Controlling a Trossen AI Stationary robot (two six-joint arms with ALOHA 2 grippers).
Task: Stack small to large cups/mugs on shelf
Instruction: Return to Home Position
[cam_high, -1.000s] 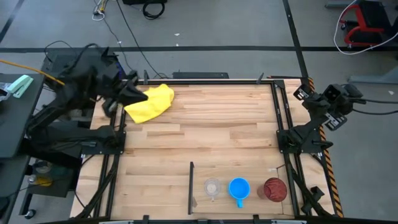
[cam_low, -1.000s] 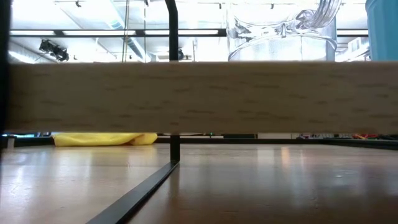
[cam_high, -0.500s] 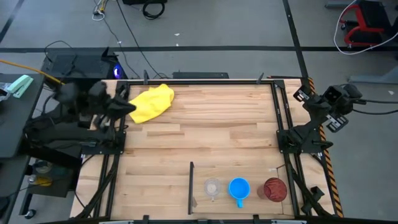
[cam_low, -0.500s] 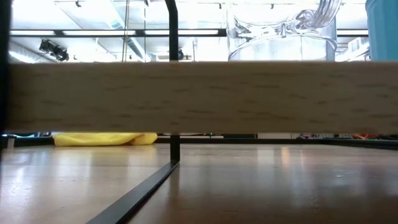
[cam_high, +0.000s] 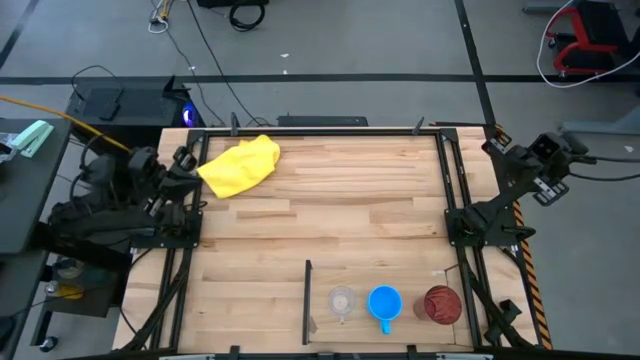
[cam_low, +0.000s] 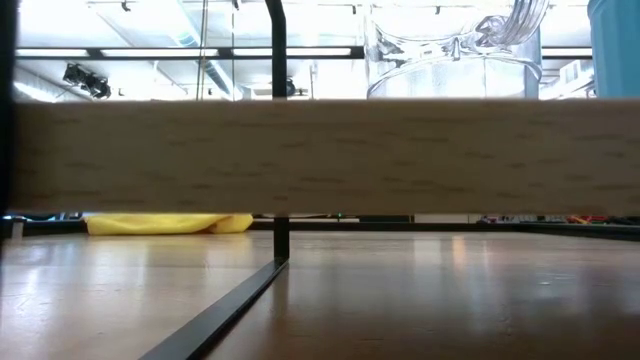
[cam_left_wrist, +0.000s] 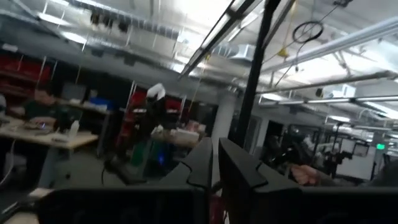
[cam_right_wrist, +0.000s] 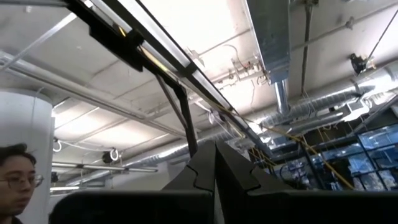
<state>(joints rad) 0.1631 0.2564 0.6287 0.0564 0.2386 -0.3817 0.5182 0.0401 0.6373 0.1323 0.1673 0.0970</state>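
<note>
Three cups stand in a row on the pale wood shelf (cam_high: 400, 335) at the near right: a tiny clear cup (cam_high: 342, 300), a bright blue mug (cam_high: 385, 303) with its handle toward the near edge, and a dark-red tumbler (cam_high: 441, 305). The low view shows the shelf's plank edge (cam_low: 320, 155) with the clear cup (cam_low: 450, 50) and the blue mug (cam_low: 615, 45) on top. My left gripper (cam_high: 190, 163) is shut and empty at the table's far left edge, beside the yellow cloth (cam_high: 240, 165). My right gripper (cam_high: 497, 143) is shut and empty at the far right edge.
The yellow cloth lies crumpled at the far left of the table and shows in the low view (cam_low: 170, 222). A thin black divider strip (cam_high: 307, 300) stands left of the cups. Black frame rails (cam_high: 455, 200) run along both sides. A person shows in the right wrist view (cam_right_wrist: 18, 180).
My left arm has drawn back from over the yellow cloth toward the table's left edge and come down a little. The cloth and the three cups have stayed where they were.
</note>
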